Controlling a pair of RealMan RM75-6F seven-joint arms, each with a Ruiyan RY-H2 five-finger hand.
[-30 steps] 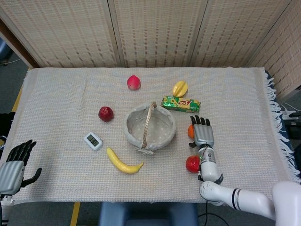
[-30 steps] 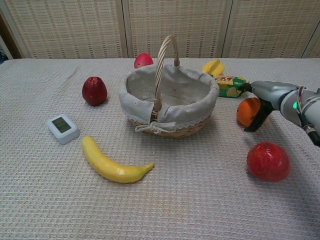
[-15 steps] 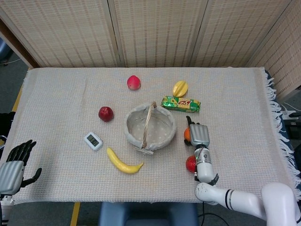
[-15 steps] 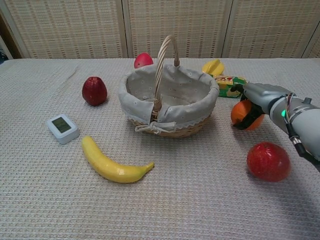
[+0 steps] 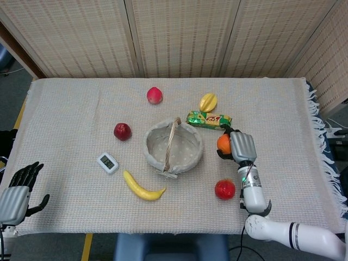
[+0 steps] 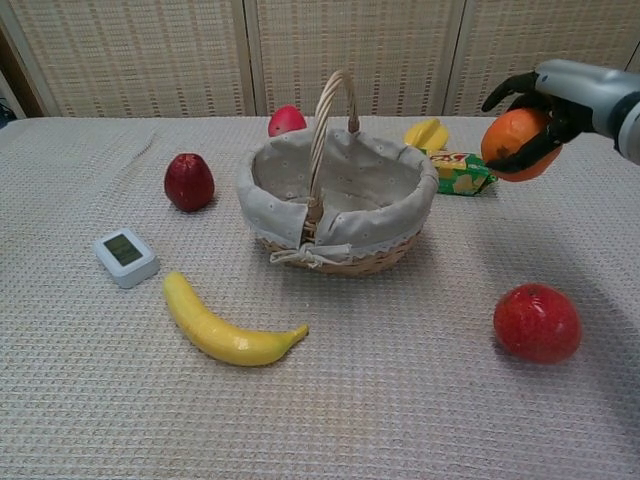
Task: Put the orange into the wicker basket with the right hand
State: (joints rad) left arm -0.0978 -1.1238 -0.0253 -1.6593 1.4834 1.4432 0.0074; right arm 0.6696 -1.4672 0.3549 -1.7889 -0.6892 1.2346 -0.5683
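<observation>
My right hand (image 5: pixel 242 147) (image 6: pixel 565 95) grips the orange (image 5: pixel 223 143) (image 6: pixel 518 143) and holds it in the air, to the right of the wicker basket (image 5: pixel 153 148) (image 6: pixel 262 190). The basket has a cloth lining and an upright handle (image 6: pixel 330 110), and it stands at the middle of the table with nothing visible inside. My left hand (image 5: pixel 16 196) hangs off the table's front left corner, fingers apart, holding nothing.
A red fruit (image 5: pixel 224 188) (image 6: pixel 537 321) lies right of the basket near the front. A green packet (image 5: pixel 209 119) and a yellow fruit (image 5: pixel 207 101) sit behind the orange. A banana (image 5: pixel 142 187), a small timer (image 5: pixel 107 162), a red apple (image 5: pixel 122 131) and a pink fruit (image 5: pixel 154 95) lie left and behind.
My right hand closed around the orange on the cloth and has lifted it well above the table, rising beside the basket. The left hand has not moved.
</observation>
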